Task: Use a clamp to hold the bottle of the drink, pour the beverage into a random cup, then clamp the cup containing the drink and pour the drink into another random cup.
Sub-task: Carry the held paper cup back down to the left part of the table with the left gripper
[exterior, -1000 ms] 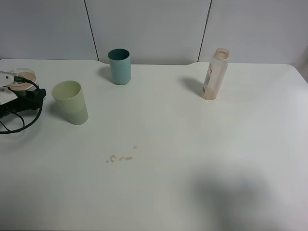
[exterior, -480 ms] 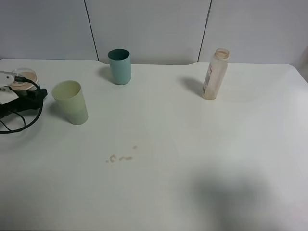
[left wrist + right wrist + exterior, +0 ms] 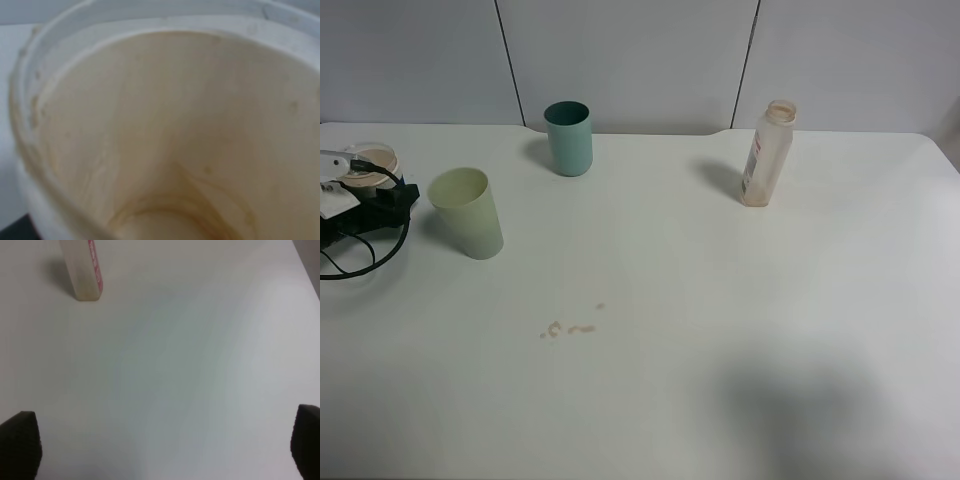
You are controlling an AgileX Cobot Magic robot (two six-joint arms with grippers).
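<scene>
At the far left table edge my left gripper (image 3: 365, 187) is shut on the short white-rimmed cup (image 3: 366, 160). The left wrist view is filled by the cup's inside (image 3: 165, 140), which is coated with a thin brown film of the beverage (image 3: 175, 215); only a dark fingertip shows at the bottom left corner. The pale yellow-green tumbler (image 3: 467, 212) stands upright just right of that gripper. At the back right stands the clear bottle (image 3: 767, 153), uncapped; the right wrist view shows its base and red label band (image 3: 84, 271). My right gripper (image 3: 162, 450) hangs open over bare table, well short of the bottle, and is out of the exterior high view.
A teal cup (image 3: 568, 138) stands at the back, left of centre. A few small brown drops (image 3: 570, 328) lie on the white table (image 3: 720, 300) in front of the tumbler. Black cable (image 3: 350, 262) loops from the left arm.
The left gripper with the cup has shifted very slightly at the left edge. Nothing else has moved.
</scene>
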